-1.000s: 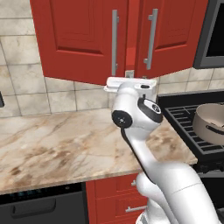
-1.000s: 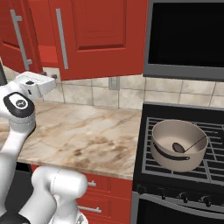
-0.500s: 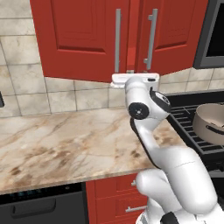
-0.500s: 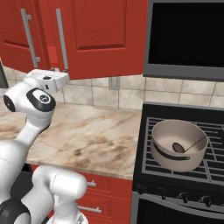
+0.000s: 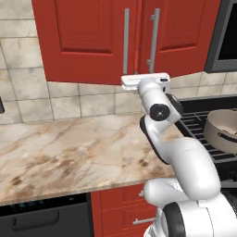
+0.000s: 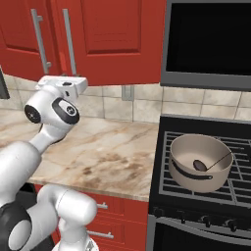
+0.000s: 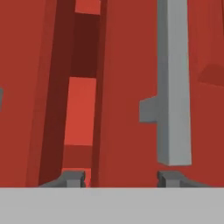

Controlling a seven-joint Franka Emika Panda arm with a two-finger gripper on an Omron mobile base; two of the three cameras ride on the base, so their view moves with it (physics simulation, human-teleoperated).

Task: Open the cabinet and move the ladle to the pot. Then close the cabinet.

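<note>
The gripper (image 7: 119, 178) stands released, its two dark fingertips (image 7: 73, 178) apart and holding nothing, close up against the front of the red cabinet (image 5: 92, 37). From the hand, one tip sits below the narrow dark seam between the two doors and the other just beneath the lower end of a silver bar handle (image 7: 174, 83); whether that tip touches the handle is hard to tell. Both doors look slightly ajar in the base views. The white hand (image 5: 146, 81) is raised at the cabinet's lower edge, under its two handles, above the marble worktop (image 5: 69, 148). The pot (image 6: 201, 162) sits on the black stove (image 6: 196, 196), well apart from the cabinet, down and to its right, and the ladle (image 6: 208, 164) lies inside it, bowl on the bottom and handle against the rim
</note>
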